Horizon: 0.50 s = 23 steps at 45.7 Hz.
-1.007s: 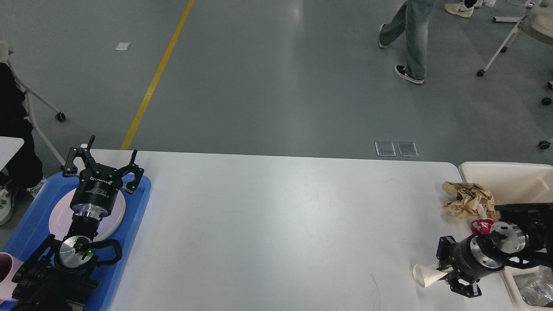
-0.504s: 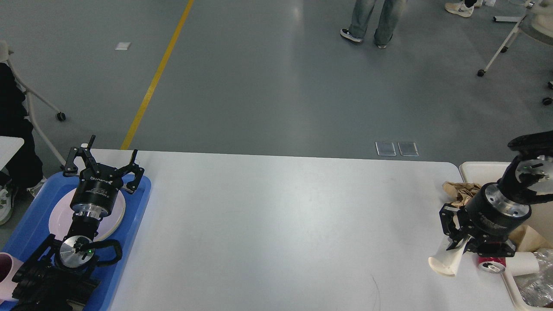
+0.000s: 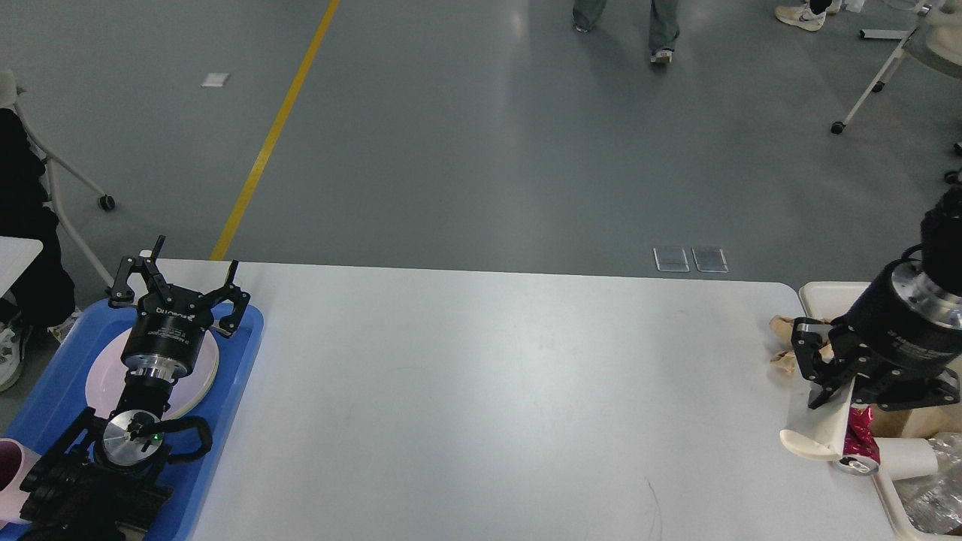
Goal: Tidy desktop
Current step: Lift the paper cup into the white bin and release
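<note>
The white desktop (image 3: 488, 391) fills the middle of the head view. At its right end my right gripper (image 3: 834, 402) is shut on a white paper cone cup (image 3: 815, 439) and holds it tilted above the table edge, just over a red can (image 3: 857, 451) lying on its side. Crumpled brown paper (image 3: 782, 342) lies behind that gripper, partly hidden by it. At the far left my left gripper (image 3: 184, 282) stands open with nothing in it, over a pale plate (image 3: 101, 383) on the blue tray (image 3: 240, 353).
A cream bin (image 3: 815, 294) stands beyond the right table edge, mostly hidden by my right arm. A white cup (image 3: 906, 454) and crinkled clear plastic (image 3: 932, 500) lie at the lower right. A pink cup (image 3: 11, 469) sits at the tray's near-left corner. A person walks across the floor far behind.
My right gripper has risen and moved right with the paper cone cup, from low on the table to above the red can. The left arm stayed still. The person walked farther away.
</note>
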Available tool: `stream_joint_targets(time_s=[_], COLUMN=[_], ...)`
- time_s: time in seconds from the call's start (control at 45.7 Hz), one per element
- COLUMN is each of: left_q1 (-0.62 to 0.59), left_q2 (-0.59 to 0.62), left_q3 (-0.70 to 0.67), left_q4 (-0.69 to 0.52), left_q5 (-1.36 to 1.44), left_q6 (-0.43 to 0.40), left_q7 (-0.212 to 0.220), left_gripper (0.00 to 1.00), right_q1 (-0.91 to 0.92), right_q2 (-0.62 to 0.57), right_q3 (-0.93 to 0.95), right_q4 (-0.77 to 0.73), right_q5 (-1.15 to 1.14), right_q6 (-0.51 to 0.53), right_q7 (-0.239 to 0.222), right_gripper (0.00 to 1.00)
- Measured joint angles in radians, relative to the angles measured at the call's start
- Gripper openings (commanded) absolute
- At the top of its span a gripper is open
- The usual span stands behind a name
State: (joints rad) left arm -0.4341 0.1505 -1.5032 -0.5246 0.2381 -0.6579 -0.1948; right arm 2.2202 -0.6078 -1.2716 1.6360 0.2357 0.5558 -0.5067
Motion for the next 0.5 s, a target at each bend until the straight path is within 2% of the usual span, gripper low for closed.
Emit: stream_joint_targets(time_s=[0.153,0.263,0.372,0.504], left_q1=[0.0,0.0,0.0,0.0], left_q2=[-0.001,-0.001,-0.001,0.0], left_q3=[0.0,0.0,0.0,0.0], left_q4=[0.0,0.0,0.0,0.0], left_q5=[0.0,0.0,0.001,0.001], left_q6=[0.0,0.0,0.0,0.0], left_q7=[0.0,0.0,0.0,0.0], left_gripper=[0.96,0.96,0.96,0.96], right_q1=[-0.078,-0.19,-0.353,-0.599], right_q2=[-0.039,-0.113,-0.184,-0.211], right_q3=[-0.104,-0.115,-0.067,0.071], right_q4=[-0.12,-0.267,-0.461,-0.658], right_q5=[0.002,0.002,0.001,0.0], right_q6=[-0.141,-0.194,-0.212,-0.252], right_q7=[0.025,0.032,0.034,0.034], right_gripper=[0.0,0.0,0.0,0.0])
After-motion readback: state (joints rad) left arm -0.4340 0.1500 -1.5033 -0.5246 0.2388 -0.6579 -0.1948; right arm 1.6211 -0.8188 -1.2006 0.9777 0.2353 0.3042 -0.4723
